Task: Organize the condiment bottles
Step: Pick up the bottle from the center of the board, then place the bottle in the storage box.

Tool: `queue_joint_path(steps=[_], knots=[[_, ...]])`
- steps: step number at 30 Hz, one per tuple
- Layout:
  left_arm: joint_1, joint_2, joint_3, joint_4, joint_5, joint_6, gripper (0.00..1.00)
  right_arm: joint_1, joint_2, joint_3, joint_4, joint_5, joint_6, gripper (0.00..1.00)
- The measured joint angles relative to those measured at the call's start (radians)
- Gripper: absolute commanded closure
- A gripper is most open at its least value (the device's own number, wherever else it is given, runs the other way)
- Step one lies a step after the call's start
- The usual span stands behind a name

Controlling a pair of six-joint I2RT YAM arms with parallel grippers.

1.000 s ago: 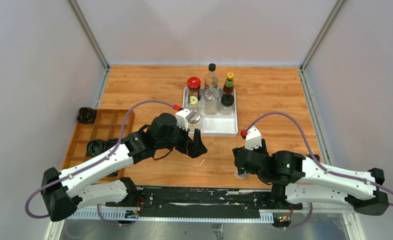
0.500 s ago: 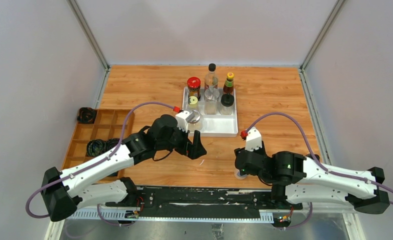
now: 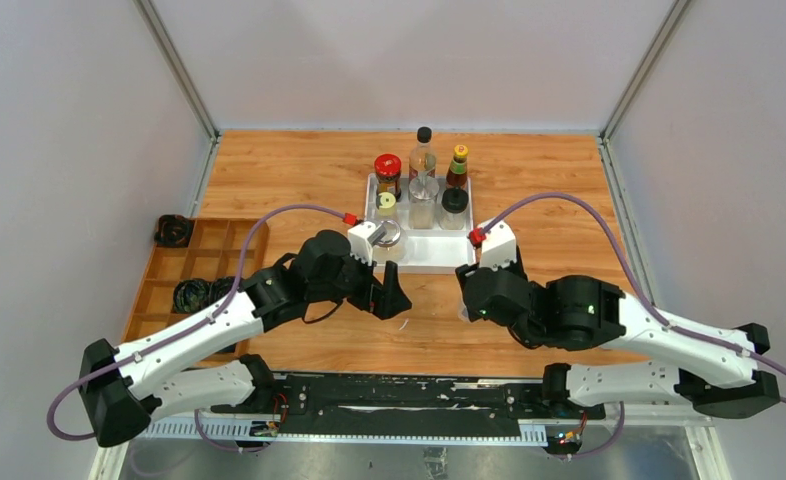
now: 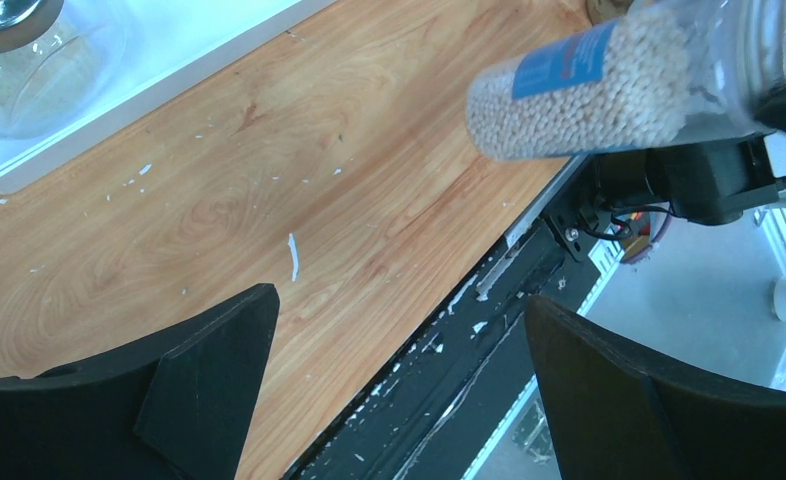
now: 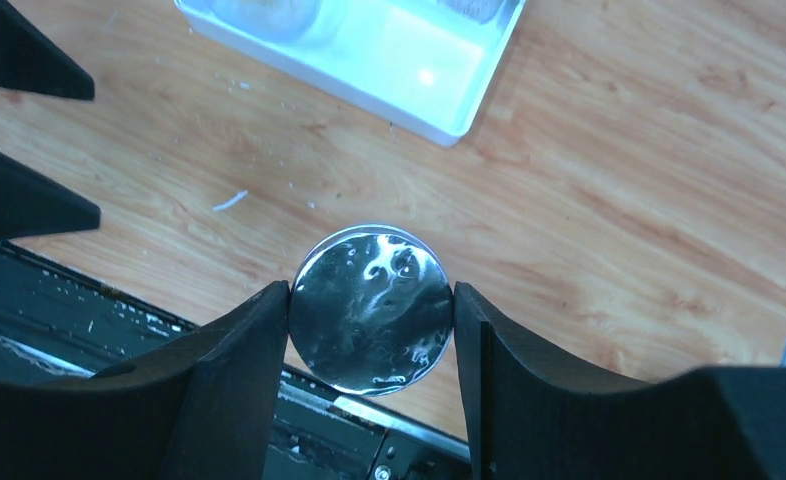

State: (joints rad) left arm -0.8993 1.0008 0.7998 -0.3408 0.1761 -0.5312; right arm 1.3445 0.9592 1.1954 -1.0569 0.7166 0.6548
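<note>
1. Silver-capped jar of pale pellets [image 5: 371,305] clamped between the right fingers [image 5: 234,370], both pressed against its sides just under the lid; blue label visible from the left wrist view.
2. Apparently lifted off the desk [image 3: 539,190], hanging near the front edge at about 5 o'clock from the white tray [image 3: 439,255]; not yet among the others.
3. Left fingers [image 4: 209,370] spread wide, nothing between them, hovering over bare wood at about 7 o'clock from the tray and 9 o'clock from the held jar.
4. Already in the tray: red-capped jar [image 3: 387,168], tall clear bottle [image 3: 423,150] and yellow-capped bottle [image 3: 458,165] along the 12 o'clock end, black-lidded jar [image 3: 454,203] just in front, glass jar with a metal lid [image 3: 389,236] at the 7 o'clock corner. Open floor at 5 o'clock, probably the landing spot.
5. Could slip or swing during a fast carry: high pinch, heavy pellets below, smooth wall.
6. Could catch the tray's near wall if carried too low, shoving the tray and toppling the upright bottles.
7. Could knock the black-lidded jar if brought in from 5 o'clock without a clear line, or if released off-level.
8. Could meet the idle left fingers, close by at 9 o'clock, if swung leftward on the way in.
</note>
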Motion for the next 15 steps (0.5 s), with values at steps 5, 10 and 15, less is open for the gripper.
queue_joint_path(steps=[5, 10, 15], knots=[[0.000, -0.014, 0.000, -0.007, 0.000, 0.000, 0.00, -0.069, 0.072, 0.105, 0.020, 0.008, -0.113, 0.39], [0.000, -0.031, 0.000, -0.019, 0.000, 0.000, 0.00, -0.242, 0.140, 0.136, 0.092, -0.066, -0.237, 0.40], [0.000, -0.053, 0.000, -0.039, -0.001, 0.001, 0.00, -0.432, 0.205, 0.167, 0.178, -0.184, -0.337, 0.40]])
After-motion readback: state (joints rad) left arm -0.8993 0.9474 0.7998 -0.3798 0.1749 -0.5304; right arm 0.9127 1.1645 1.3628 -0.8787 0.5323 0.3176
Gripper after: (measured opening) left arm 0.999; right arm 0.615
